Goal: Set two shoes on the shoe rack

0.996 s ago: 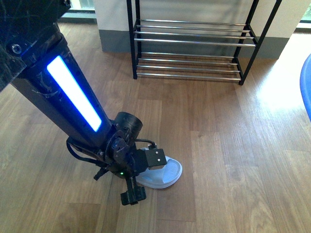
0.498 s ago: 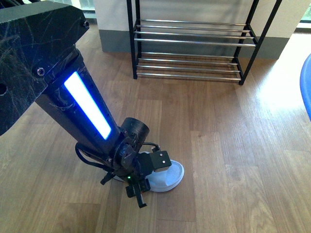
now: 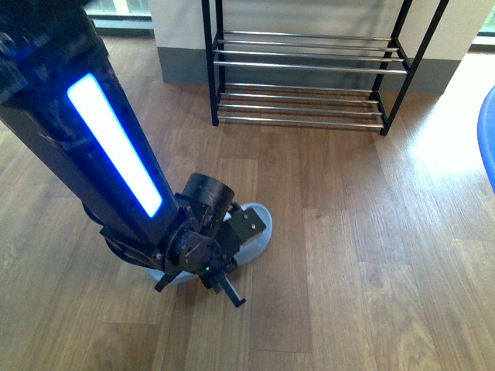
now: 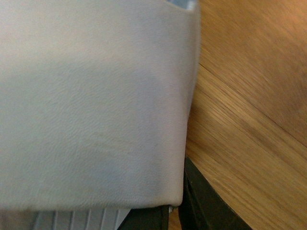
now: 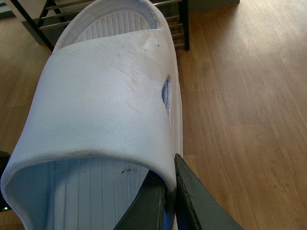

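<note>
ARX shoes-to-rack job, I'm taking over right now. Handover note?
Left gripper: low, at a pale slide, well short of the shoe rack. Its wrist view is filled by the strap, so the grip cannot be told.
Right gripper: fingers pinched on the edge of a slide strap. That arm is outside the front view, so it is unclear whether this is a second slide.
Done: no shoe on the rack's visible tiers.
Left: both shoes onto the rack.

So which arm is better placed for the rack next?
Right, probably: the right gripper pinches the white slide with the shoe rack ahead; the left gripper is low by the floor, grip unclear.
</note>
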### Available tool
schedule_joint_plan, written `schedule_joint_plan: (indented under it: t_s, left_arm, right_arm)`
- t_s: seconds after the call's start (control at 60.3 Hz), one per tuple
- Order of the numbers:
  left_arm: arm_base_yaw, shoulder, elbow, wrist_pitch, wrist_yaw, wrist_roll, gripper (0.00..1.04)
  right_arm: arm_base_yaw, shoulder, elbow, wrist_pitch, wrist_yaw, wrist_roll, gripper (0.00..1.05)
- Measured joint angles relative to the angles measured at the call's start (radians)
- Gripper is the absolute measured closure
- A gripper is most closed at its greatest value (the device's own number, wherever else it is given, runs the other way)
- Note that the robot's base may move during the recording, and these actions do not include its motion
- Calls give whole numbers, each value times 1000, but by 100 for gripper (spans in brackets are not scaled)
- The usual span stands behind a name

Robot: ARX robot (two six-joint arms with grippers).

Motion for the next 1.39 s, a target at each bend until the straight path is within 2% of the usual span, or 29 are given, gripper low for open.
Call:
schedule_joint_plan:
  t_s: [0.216,0.382,0.664,0.747,0.83,1.045,1.128,1.394]
  left_arm:
    - [11,-227,-198,205,-58,-201,103]
    - [25,-457,-405,323,-164,-312,103]
    - [65,-899,-818,412,-322,-403,103]
    - [58,-1144,-1001,363,-399,-432,103]
    - [34,-1305,-1104,298,-463,-443,103]
    - [-38,-1696,-1273,47,-632,-494,103]
    - [-51,-1817,-1295,-24,-650,-515,103]
    - [-56,-1856,-1296,-30,-652,-536,103]
  right_arm:
    - [0,0,0,0,0,0,103]
    - [0,0,0,0,0,0,103]
    - [0,0,0,0,0,0,103]
    - [0,0,0,0,0,0,103]
    - [0,0,0,0,0,0,103]
    - [0,0,0,0,0,0,103]
    - [0,0,0,0,0,0,103]
    - [0,0,0,0,0,0,103]
